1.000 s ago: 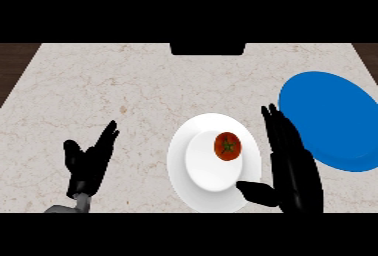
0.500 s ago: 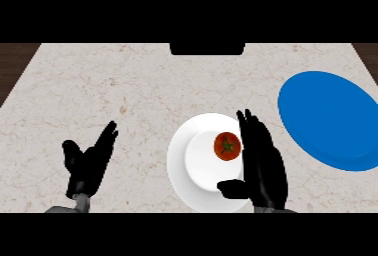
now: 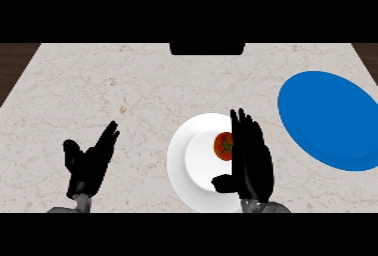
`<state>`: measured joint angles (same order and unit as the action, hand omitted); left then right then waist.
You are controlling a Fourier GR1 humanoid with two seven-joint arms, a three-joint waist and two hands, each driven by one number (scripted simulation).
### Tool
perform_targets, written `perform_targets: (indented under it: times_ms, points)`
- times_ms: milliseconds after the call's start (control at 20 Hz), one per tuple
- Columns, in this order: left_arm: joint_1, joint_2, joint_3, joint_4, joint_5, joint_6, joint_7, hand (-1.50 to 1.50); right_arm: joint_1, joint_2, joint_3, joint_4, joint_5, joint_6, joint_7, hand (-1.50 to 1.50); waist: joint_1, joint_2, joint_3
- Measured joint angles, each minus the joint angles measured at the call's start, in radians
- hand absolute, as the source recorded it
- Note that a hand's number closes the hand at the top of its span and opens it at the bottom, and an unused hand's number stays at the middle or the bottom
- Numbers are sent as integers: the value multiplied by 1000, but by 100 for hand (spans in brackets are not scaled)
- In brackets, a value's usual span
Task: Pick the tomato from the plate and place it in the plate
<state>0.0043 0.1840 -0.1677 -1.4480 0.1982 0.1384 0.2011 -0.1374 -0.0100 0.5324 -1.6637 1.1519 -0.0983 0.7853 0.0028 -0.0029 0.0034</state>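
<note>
A red tomato [image 3: 223, 146] with a green stem lies on the white plate [image 3: 190, 170] at the lower middle of the counter. My right hand [image 3: 249, 162] stands over the plate's right half, fingers straight and pointing up, its edge against the tomato's right side and hiding part of it; the thumb sticks out to the left below the tomato. The blue plate [image 3: 332, 120] lies to the right, with nothing on it. My left hand [image 3: 88, 162] rests open at the lower left, fingers up, away from both plates.
A dark block [image 3: 207, 48] sits at the counter's far edge, top middle. The speckled counter [image 3: 125, 95] ends in dark strips at the left and right upper corners.
My right hand has moved left from the white plate's right rim to over the plate, reaching the tomato's side. The left hand, the tomato and both plates have stayed put.
</note>
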Motion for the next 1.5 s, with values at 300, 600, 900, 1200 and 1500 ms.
perform_targets:
  times_ms: [300,600,900,1200,1500]
  points:
    - [0,-12,21,18,-19,-25,-26,0,-47,2,-42,87,-2,-11,5,-150,1,-1,2]
    - [6,-29,28,-7,-39,-25,-1,0,-65,3,-94,169,-27,-21,-59,-150,1,0,1]
    - [17,-31,39,-20,-48,-36,14,0,-109,3,-79,277,-28,-3,-86,150,1,-2,-2]
    - [-2,-49,56,19,-58,-52,-5,0,-130,5,-69,308,31,-22,-106,150,0,-9,-3]
    - [20,-49,61,-15,-62,-62,8,0,-151,-5,-83,322,85,-120,-116,150,2,-6,-2]
